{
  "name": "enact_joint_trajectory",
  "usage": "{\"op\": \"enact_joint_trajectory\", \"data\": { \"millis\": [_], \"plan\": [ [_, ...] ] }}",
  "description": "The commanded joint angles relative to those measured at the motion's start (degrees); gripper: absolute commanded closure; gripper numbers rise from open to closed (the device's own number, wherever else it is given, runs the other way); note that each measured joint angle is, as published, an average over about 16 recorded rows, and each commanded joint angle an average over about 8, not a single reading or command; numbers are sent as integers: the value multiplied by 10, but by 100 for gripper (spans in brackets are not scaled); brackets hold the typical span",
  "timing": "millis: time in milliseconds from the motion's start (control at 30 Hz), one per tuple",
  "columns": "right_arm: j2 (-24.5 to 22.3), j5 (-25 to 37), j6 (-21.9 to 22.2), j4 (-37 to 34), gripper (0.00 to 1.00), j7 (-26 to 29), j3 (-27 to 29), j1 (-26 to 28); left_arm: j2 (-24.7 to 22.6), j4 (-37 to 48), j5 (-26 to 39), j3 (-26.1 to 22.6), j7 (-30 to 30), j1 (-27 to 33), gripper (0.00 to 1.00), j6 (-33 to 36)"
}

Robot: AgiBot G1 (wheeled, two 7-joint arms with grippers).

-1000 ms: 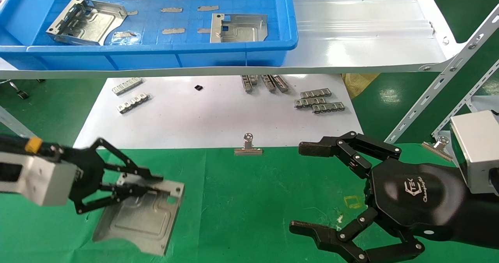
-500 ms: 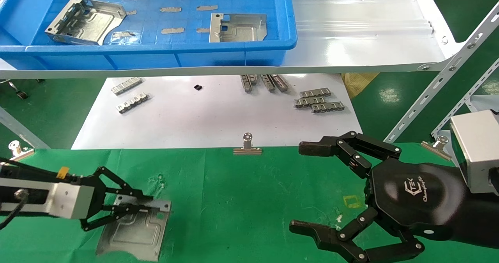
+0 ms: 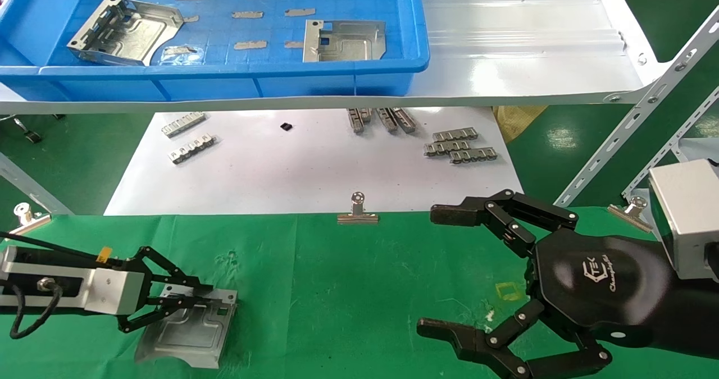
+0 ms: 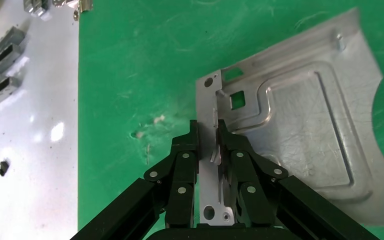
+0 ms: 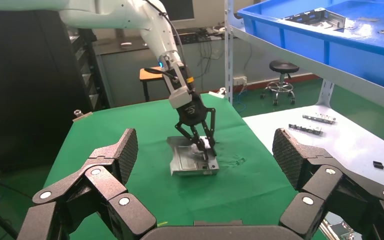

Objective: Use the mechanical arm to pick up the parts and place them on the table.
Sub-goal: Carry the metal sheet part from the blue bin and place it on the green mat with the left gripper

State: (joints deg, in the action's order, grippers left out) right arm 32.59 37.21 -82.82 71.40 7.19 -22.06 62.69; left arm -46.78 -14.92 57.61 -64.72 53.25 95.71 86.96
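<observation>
The left hand (image 3: 194, 299) sits low at the near left of the desk (image 3: 359, 289), its linked fingers (image 4: 187, 162) pressed together on the folded tabbed edge of a silvery part (image 3: 185, 334). That part lies on the green cloth, its far edge pinched between the fingertips. The right hand (image 3: 449, 272) hangs at the near right, fingers spread wide and holding nothing.

On the glossy white shelf (image 3: 517, 48) at the far side stands a blue bin (image 3: 224, 81). It holds two more parts, one on the left (image 3: 123, 31) and one near its right wall (image 3: 344, 40), among scraps of tape.

Beyond the green cloth lies a white sheet (image 3: 292, 171) carrying small grey toothed strips (image 3: 460, 146). A silver binder clip (image 3: 357, 210) sits where sheet and cloth meet.
</observation>
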Motion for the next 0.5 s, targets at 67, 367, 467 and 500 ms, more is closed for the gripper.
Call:
{"op": "enact_joint_trajectory", "data": {
  "millis": [67, 367, 467, 500],
  "plan": [
    [0, 0, 0, 0, 0, 0, 0, 0, -7, 19, -4, 3, 10, -2, 0, 1],
    [0, 0, 0, 0, 0, 0, 0, 0, -19, 62, -11, 7, 31, 1, 0, 5],
    [0, 0, 0, 0, 0, 0, 0, 0, -22, 74, -14, 9, 34, 1, 0, 8],
    [0, 0, 0, 0, 0, 0, 0, 0, -23, 78, -15, 9, 33, 1, 0, 11]
  ]
}}
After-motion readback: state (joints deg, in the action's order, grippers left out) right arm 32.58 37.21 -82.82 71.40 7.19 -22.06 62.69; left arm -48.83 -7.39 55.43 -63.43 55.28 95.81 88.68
